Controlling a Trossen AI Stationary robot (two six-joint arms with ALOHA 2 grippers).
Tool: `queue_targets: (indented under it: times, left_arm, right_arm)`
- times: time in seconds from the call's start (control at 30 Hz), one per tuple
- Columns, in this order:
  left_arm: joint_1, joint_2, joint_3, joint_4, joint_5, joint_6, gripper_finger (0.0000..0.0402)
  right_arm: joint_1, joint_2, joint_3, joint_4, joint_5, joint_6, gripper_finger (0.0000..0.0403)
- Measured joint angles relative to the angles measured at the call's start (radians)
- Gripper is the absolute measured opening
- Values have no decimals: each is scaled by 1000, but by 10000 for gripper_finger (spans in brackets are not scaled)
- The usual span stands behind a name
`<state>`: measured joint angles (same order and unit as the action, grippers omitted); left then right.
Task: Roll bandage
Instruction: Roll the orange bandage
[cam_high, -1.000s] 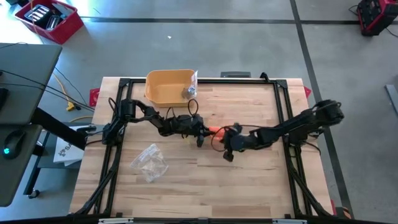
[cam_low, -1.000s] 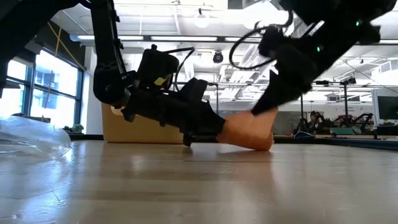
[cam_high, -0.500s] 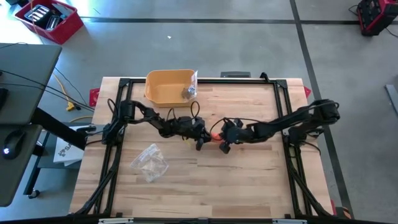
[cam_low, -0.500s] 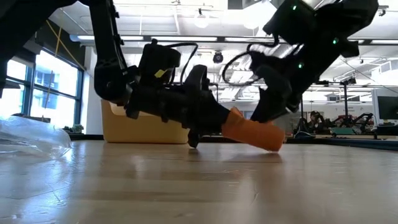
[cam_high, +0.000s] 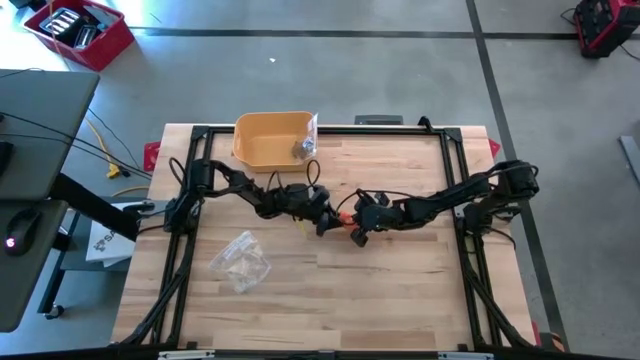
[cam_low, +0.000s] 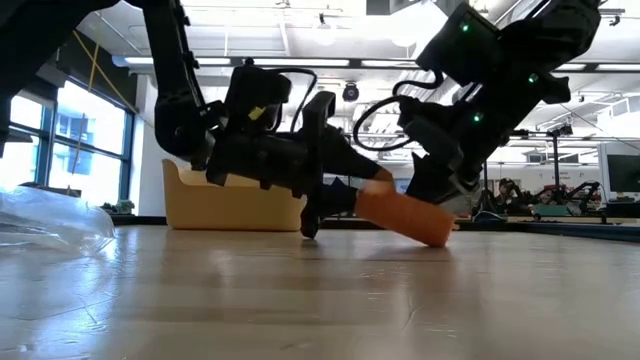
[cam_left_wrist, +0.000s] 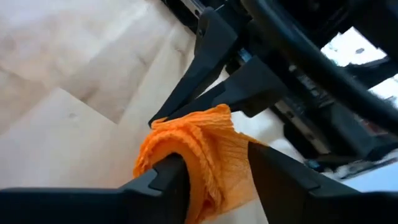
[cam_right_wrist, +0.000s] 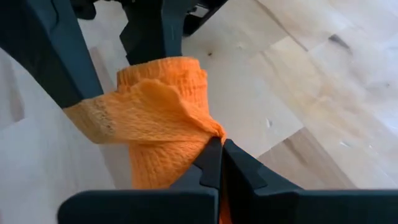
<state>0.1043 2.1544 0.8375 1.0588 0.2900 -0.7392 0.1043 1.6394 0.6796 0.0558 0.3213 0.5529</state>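
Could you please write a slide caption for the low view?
Both arms meet mid-table over an orange bandage roll, tilted, one end near the wooden table.

place: robotics lab | cues: workbenches (cam_low: 560, 212), concrete floor (cam_high: 330, 70), ceiling ducts (cam_low: 300, 30)

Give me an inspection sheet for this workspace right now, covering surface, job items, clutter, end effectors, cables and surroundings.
Surface: wooden table.
Job's things: orange bandage at table centre, tilted, one end off the wood.
Clutter: yellow bin at far edge; crumpled plastic bag near left.
End effectors: left end effector open around the bandage's end; right end effector shut on bandage.
Cables: black loops on both arms' wrists.
Surroundings: red crate on floor.
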Motion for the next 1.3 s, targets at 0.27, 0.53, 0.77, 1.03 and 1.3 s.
queue_targets:
  times: [0.27,0.53,0.77,1.03,1.3]
  left_arm:
    - [5,3,-1,49,124,-103,177]
    - [8,5,-2,59,146,-108,178]
    - [3,5,-2,67,146,-66,178]
    - [-20,6,-3,66,124,12,175]
    - [-60,8,-4,94,93,16,112]
  right_arm:
    - [15,-8,0,-2,-52,2,0]
    - [37,-74,-2,-99,-53,58,0]
    - [42,-75,-2,-163,-85,84,0]
    - [37,-75,-2,-96,-86,71,0]
    - [32,-75,-3,-66,-75,49,0]
